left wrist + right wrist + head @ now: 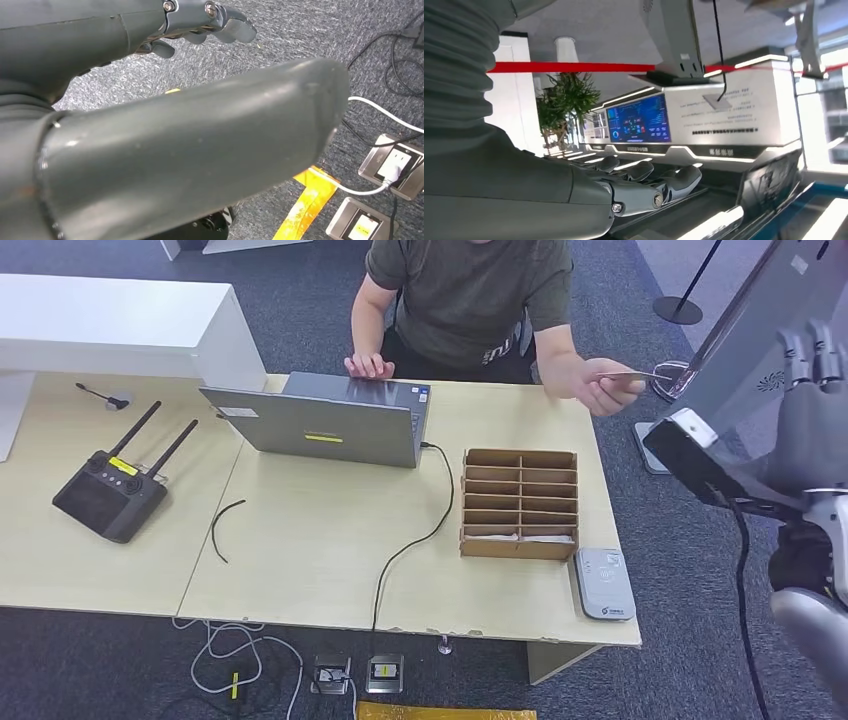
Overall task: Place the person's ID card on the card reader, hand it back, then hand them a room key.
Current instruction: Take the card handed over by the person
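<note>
Grey right hand (pixel 812 390) raised at the frame's right edge, empty, fingers straight, well apart from the ID card (pixel 634 375).
Head view: a person's hand (pixel 603 388) pinches that card upper right; card reader (pixel 604 583) lower right, its print unreadable. Left wrist view: left hand (pixel 200 22) empty, fingers loosely spread over carpet. Right wrist view: wall text too blurred.

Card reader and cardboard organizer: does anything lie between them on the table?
No. In the head view the card reader sits just off the cardboard organizer at its near right corner, with a narrow strip of bare table between them.
</note>
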You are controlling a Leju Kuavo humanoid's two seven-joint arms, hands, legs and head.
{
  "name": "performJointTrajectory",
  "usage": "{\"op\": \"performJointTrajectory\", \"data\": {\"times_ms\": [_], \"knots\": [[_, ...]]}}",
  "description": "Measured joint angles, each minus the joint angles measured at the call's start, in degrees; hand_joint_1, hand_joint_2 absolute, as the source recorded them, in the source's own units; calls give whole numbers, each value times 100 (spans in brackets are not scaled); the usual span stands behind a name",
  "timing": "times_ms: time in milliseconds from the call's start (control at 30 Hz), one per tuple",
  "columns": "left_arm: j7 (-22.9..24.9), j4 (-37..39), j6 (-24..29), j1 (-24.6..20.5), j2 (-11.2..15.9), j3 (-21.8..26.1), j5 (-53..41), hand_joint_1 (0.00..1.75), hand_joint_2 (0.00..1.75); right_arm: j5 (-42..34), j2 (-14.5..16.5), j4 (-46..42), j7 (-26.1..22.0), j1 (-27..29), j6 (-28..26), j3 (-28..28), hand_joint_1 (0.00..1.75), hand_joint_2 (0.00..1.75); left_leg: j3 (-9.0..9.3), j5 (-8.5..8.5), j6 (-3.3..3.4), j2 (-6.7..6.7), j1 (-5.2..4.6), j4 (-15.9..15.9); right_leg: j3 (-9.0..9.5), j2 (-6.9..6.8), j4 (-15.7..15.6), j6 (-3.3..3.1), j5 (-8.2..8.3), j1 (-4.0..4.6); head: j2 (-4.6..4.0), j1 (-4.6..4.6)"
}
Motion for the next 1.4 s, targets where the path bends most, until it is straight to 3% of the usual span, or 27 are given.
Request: {"op": "performJointTrajectory", "data": {"times_ms": [100,333,733,867,1400], "knots": [[0,0,-1,0,17,-73,48,0,0,19,65,170,3,-161,226,395,0,175,-2,0,0,-1,1,0,-1,-2,0,0,0,1,0,0],[0,-18,-22,0,35,-208,124,0,0,-275,216,559,6,-461,206,1018,0,175,-4,3,-5,-5,2,0,-3,-4,0,0,0,1,0,1],[0,-33,-59,12,60,-427,92,0,0,-421,322,947,20,-532,142,1528,3,175,-2,3,-5,-7,2,1,-5,-3,0,0,0,1,0,0],[0,-34,-59,12,69,-488,88,0,0,-415,333,986,30,-531,149,1588,171,175,-2,4,-5,-6,2,1,-5,-3,0,0,0,1,0,0],[0,-45,-32,-8,103,-655,225,0,0,-526,343,1126,34,-529,293,1643,175,175,3,4,-5,3,2,3,-8,8,-1,0,0,1,0,-1]]}}
